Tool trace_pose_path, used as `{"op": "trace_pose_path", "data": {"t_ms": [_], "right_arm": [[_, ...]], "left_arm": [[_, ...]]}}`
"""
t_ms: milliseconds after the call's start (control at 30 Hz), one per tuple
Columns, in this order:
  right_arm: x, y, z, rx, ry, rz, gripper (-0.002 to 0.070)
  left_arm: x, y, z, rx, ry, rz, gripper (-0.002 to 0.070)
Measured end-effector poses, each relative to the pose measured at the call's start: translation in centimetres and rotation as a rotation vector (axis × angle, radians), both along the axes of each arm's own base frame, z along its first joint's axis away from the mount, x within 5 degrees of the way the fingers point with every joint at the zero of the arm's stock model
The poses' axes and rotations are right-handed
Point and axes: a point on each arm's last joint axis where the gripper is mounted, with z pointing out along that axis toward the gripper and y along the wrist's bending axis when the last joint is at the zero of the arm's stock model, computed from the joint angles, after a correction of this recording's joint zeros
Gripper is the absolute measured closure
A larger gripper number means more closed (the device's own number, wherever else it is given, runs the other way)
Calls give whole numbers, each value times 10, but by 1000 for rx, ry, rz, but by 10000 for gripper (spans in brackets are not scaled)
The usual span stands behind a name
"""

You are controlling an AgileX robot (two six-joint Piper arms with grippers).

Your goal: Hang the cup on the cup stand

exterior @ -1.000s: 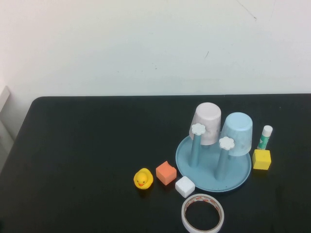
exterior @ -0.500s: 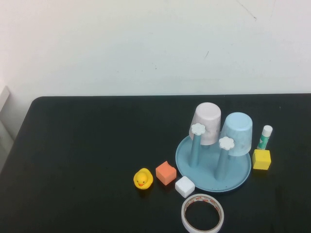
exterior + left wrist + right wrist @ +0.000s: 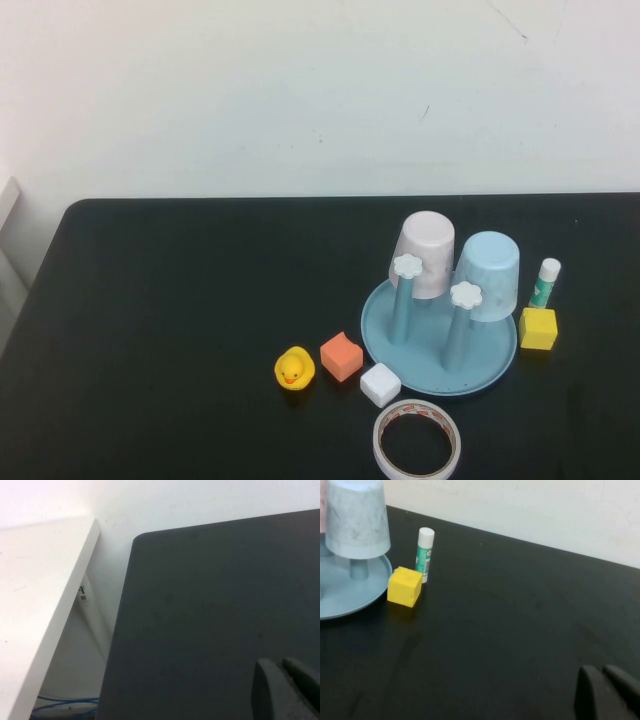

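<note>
- High view: big black table [image 3: 180,300], no arm anywhere on it.
- Next in size, the round blue cup stand [image 3: 490,375] on the right part of the table, with two bare front pegs and white flower caps.
- Then the light blue cup [image 3: 490,272], upside down on a back peg of the cup stand, on the right side. Looks hung already, so the job seems done.
- Just beside it on the left, a pink-white cup [image 3: 428,245], upside down on the other back peg.
- White tape roll [image 3: 384,445] flat on the table, near the front of the stand.
- Left gripper [image 3: 280,666] out by the far left table edge, well apart from the stand. Claw tips together, holding nothing.
- Right gripper [image 3: 599,672] high over bare table to the right of the stand, well apart from it. Claw tips together, holding nothing.
- Small blocks near the tray: orange cube [image 3: 341,356] and white cube [image 3: 380,384] at the front left, yellow cube [image 3: 538,328] just beside the right rim.
- Little yellow duck [image 3: 294,368] left of the orange cube.
- Thin glue stick [image 3: 546,283] upright behind the yellow cube.
- To end well: move slow, steer both arms wide of the tray, bump no peg, knock no cube into the rim, leave the blue cup alone on its peg.
</note>
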Motion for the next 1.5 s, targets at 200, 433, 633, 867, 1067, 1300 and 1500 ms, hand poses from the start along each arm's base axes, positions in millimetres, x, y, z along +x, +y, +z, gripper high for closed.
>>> {"op": "trace_pose_path", "data": {"t_ms": [200, 433, 633, 867, 1067, 1300, 1500], "right_arm": [[0, 0, 0, 0, 0, 0, 678], [0, 0, 0, 0, 0, 0, 678], [0, 0, 0, 0, 0, 0, 678], [0, 0, 0, 0, 0, 0, 678], [0, 0, 0, 56, -4, -18, 678], [0, 0, 0, 141, -11, -46, 678], [0, 0, 0, 166, -13, -54, 678]], "left_arm": [[0, 0, 0, -7, 1, -3, 676], [0, 0, 0, -3, 1, -4, 676], [0, 0, 0, -2, 1, -5, 676], [0, 0, 0, -2, 1, -5, 676], [0, 0, 0, -2, 1, -5, 676], [0, 0, 0, -2, 1, -5, 676], [0, 0, 0, -2, 1, -5, 676]]}}
